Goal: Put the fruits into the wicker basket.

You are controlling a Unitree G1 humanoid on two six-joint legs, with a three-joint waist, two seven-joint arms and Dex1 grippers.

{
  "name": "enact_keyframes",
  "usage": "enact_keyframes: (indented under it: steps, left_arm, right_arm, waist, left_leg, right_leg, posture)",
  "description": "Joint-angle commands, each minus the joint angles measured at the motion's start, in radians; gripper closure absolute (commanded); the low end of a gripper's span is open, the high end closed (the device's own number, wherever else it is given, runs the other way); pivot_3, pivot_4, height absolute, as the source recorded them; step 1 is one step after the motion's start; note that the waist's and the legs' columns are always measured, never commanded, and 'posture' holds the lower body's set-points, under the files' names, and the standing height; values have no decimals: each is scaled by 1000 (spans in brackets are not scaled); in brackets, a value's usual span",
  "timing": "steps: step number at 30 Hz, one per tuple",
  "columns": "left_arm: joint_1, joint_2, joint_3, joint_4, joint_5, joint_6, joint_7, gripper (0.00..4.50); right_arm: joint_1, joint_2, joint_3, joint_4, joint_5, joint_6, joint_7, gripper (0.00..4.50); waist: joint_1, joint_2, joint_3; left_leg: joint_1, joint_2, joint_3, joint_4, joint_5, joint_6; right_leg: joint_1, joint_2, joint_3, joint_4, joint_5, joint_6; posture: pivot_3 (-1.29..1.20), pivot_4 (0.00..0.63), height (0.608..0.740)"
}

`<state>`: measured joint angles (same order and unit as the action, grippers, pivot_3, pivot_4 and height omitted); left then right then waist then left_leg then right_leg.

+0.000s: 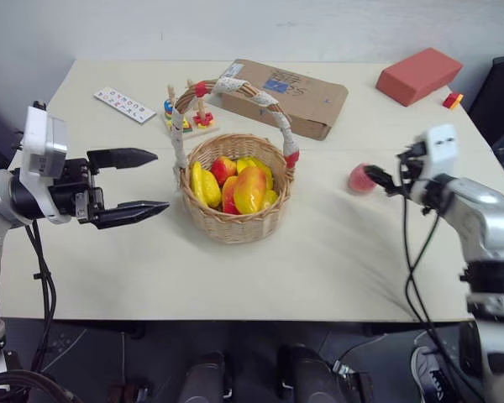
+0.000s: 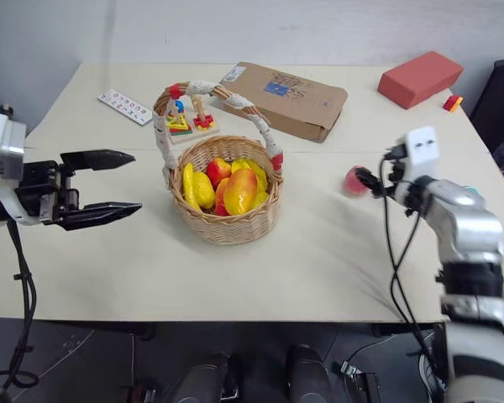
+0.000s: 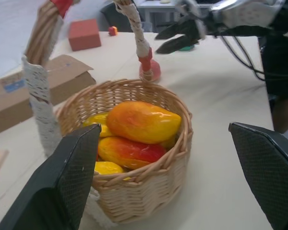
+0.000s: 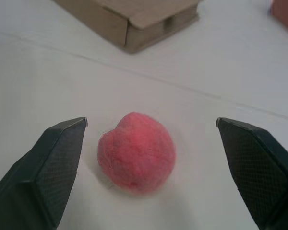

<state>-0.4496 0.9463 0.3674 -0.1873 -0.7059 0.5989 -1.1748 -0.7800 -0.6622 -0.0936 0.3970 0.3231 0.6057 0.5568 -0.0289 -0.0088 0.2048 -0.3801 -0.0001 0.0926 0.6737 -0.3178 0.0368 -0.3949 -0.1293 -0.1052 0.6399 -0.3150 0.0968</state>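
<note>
Fruits, among them a yellow-orange mango [image 1: 250, 190], are already piled in the wicker basket [image 1: 237, 225] at mid-table. One pink peach [image 4: 137, 152] is left on the bare tabletop to the basket's right, framed by the right gripper [image 4: 149, 163], whose fingers are spread wide. Nothing is held by the left gripper [image 1: 144, 180], parted beside the basket.

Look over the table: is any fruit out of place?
Yes. One peach lies on the bare table, right of the wicker basket, while the other fruits sit inside. The open right gripper brackets it.
</note>
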Motion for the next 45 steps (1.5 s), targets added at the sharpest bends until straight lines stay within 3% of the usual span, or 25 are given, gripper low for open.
enact_keyframes:
  steps: [1, 5, 7, 12, 14, 16, 19, 23, 26, 29, 32, 39, 45]
  left_arm:
    - [7, 17, 26, -32, -25, -1, 4, 18]
    - [46, 11, 55, -34, -53, 22, 16, 5]
    - [72, 18, 63, -40, -47, 10, 13, 0]
    - [104, 43, 84, -57, -61, 23, 13, 0]
    - [118, 48, 92, -61, -63, 23, 12, 0]
    - [134, 50, 102, -63, -61, 17, 13, 0]
    - [159, 48, 121, -65, -61, 11, 22, 0]
    - [189, 40, 159, -67, -74, 17, 36, 0]
    - [206, 31, 178, -59, -77, 8, 41, 0]
    - [216, 13, 190, -44, -77, -5, 52, 0]
    - [230, -2, 198, -32, -68, -16, 59, 0]
    - [255, -22, 201, -37, -68, -25, 84, 0]
    - [264, -30, 199, -51, -75, -20, 100, 0]
  right_arm:
    - [-97, 19, 43, 170, -67, -48, 35, 0]
    - [-167, 52, 76, 324, -107, -68, 80, 179]
    - [-204, 60, 71, 413, -132, -116, 74, 639]
    - [-263, 39, 49, 514, -145, -167, 126, 2281]
    - [-260, 20, 49, 502, -142, -185, 195, 2545]
    - [-222, -10, 51, 403, -108, -201, 338, 2545]
    - [-99, -62, 24, 62, 50, -129, 590, 2545]
    - [29, -138, 6, -403, 288, 173, 672, 2545]
    - [51, -100, 11, -623, 406, 300, 588, 2545]
    - [16, 68, 67, -740, 361, 259, 384, 2545]
    - [-35, 257, 127, -743, 249, 195, 161, 2545]
    - [-19, 424, 291, -637, 23, -54, 24, 2545]
    - [-1, 447, 334, -580, -22, -125, 62, 516]
  waist:
    - [2, 0, 0]
    - [1, 0, 0]
    - [-1, 0, 0]
    - [-3, -1, 0]
    - [-3, -1, 0]
    - [-2, 0, 0]
    - [2, 0, 0]
    - [4, 1, 0]
    - [0, 0, 0]
    - [-3, 0, 0]
    - [-1, 0, 0]
    - [-1, -3, -2]
    - [-4, -3, -2]
  left_leg:
    - [-1, 0, 0, 0, 0, 0]
    - [-8, -1, -5, 3, 0, 1]
    - [-8, -2, -5, 5, -1, 2]
    - [-8, -1, -4, 7, -1, 2]
    - [-8, -1, -4, 7, -1, 2]
    - [-8, -1, -4, 7, -1, 2]
    - [-8, -1, -6, 6, -1, 2]
    - [-10, -1, -7, 6, -1, 2]
    - [-8, 0, -7, 6, -1, 2]
    - [-6, 2, -7, 6, -2, -1]
    - [-6, 1, -5, 5, -1, -2]
    - [-13, -5, -3, 6, -3, 4]
    - [-13, -4, -1, 6, -3, 4]
  right_leg:
    - [0, 0, 0, 0, 0, 0]
    - [-3, -1, -5, -1, 0, 1]
    - [-2, -1, -4, -1, 1, 2]
    - [-1, -1, -4, -2, 2, 3]
    - [-1, -1, -4, -2, 2, 3]
    - [-1, -1, -4, -2, 2, 3]
    - [-1, -1, -5, -3, 2, 3]
    - [-2, -1, -5, -3, 2, 3]
    - [-1, -1, -5, -3, 2, 3]
    - [0, -1, -5, -3, 2, 3]
    - [-3, -1, -4, -2, 2, 3]
    - [-12, -3, -1, 5, 2, 3]
    - [-12, -2, 0, 5, 2, 3]
  posture:
    - [0, 150, 740]
    - [0, 150, 740]
    - [0, 150, 740]
    - [0, 150, 740]
    - [0, 150, 740]
    - [0, 150, 740]
    - [0, 150, 740]
    - [0, 150, 740]
    - [0, 150, 740]
    - [0, 150, 740]
    - [0, 150, 740]
    - [0, 150, 740]
    - [0, 150, 740]
